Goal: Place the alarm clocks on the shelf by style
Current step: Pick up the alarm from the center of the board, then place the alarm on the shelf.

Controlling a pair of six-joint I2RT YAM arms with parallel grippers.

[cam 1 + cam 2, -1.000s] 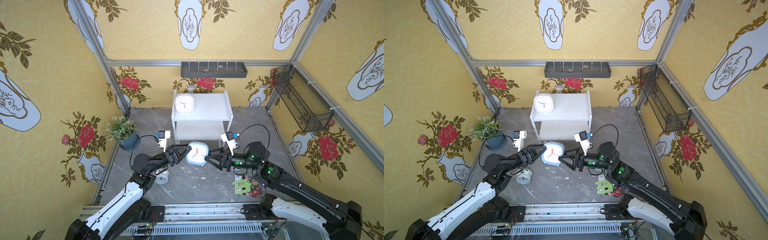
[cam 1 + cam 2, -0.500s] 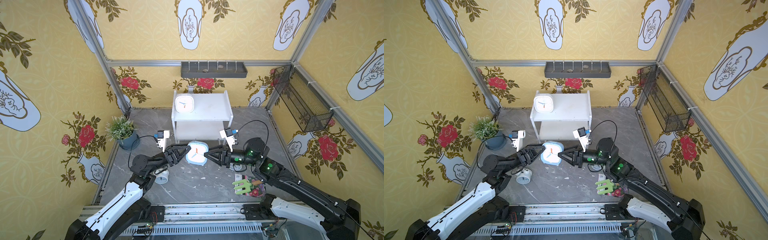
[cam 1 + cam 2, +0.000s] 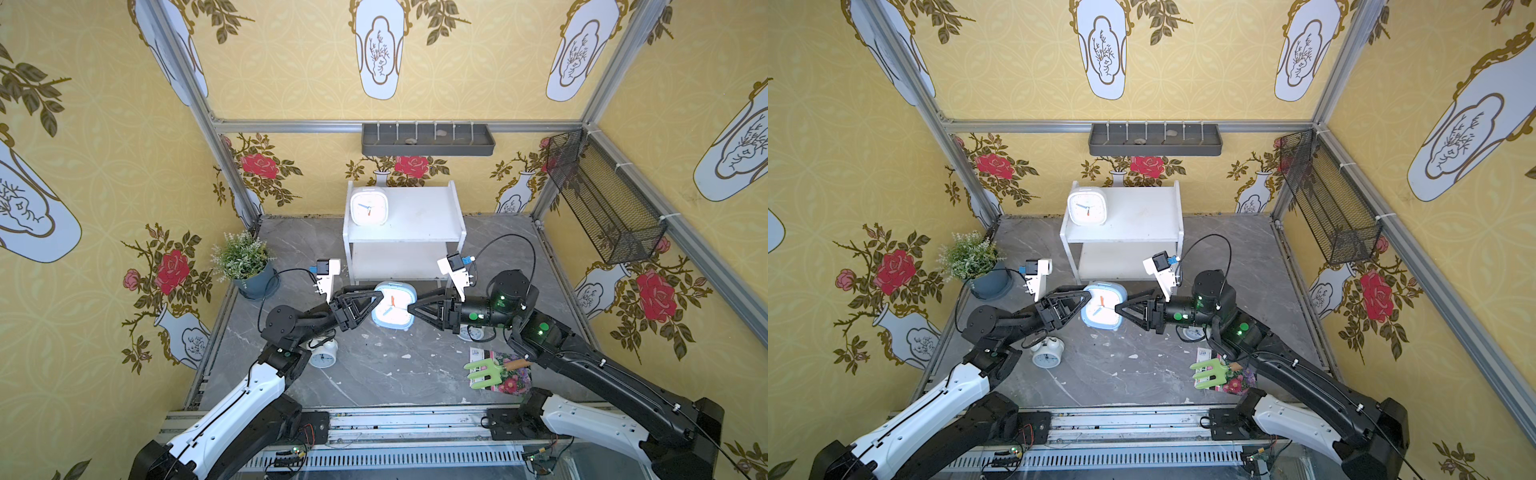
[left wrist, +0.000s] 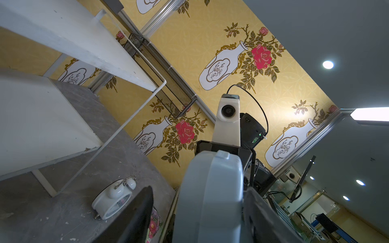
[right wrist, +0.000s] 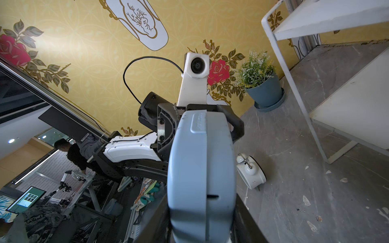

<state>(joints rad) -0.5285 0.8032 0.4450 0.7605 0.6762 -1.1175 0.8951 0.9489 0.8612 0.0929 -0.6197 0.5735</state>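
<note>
A light blue rounded-square alarm clock hangs above the floor in front of the shelf, between my two grippers. My right gripper is shut on its right edge. My left gripper stands open around its left edge, with a gap beside one finger. A white rounded-square clock stands on the shelf's top board at the left. One white twin-bell clock lies on the floor under my left arm. Another twin-bell clock sits under my right wrist.
A potted plant stands at the left of the floor. A green garden fork lies on a flowered seed packet at the front right. A grey wall tray hangs at the back and a black mesh basket on the right wall.
My right gripper has come in from the right and closed on the light blue clock. My left gripper, which held the clock before, has opened its jaws.
</note>
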